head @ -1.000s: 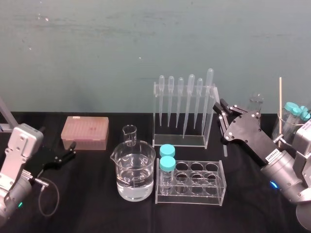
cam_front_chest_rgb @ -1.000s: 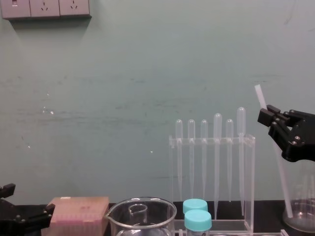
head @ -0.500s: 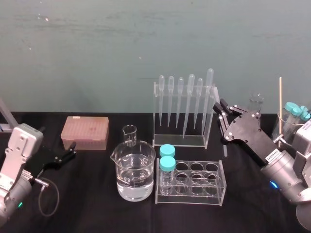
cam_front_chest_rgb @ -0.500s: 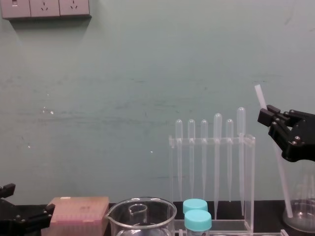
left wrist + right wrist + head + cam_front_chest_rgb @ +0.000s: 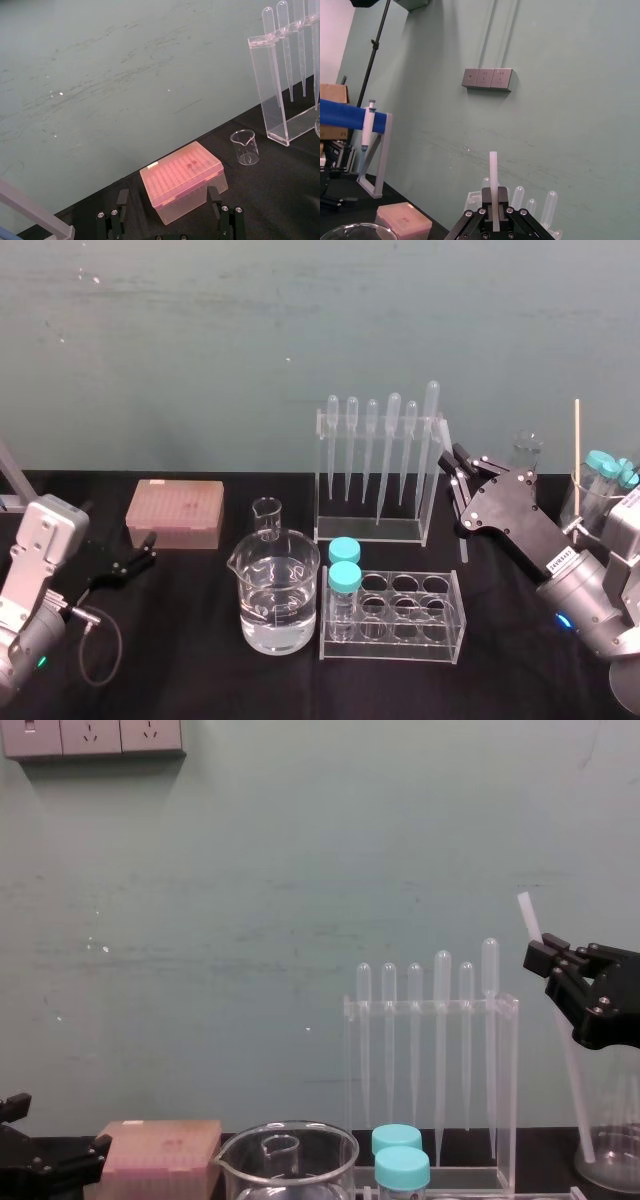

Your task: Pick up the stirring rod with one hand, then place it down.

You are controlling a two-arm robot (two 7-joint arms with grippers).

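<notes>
Right gripper (image 5: pixel 548 958) just right of the pipette rack (image 5: pixel 507 1070), fingers clamped on the tilted stirring rod (image 5: pixel 526 916), its lower end seemingly at the black tabletop (image 5: pixel 200 660), left gripper (image 5: pixel 148 549) parked beside the pink tip box (image 5: pixel 175 512), fingers apart.

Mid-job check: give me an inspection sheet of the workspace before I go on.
Surface: black-covered table, no spills seen.
Job's things: stirring rod tilted near upright, clamped in right gripper beside pipette rack; whether its lower end touches the table is unclear.
Clutter: filled beaker, small beaker, tube rack with two capped tubes, pink tip box.
Grippers: right gripper shut on rod; left gripper open, low beside tip box.
Cables: black cable loop by left arm.
Surroundings: teal wall, wall sockets.
</notes>
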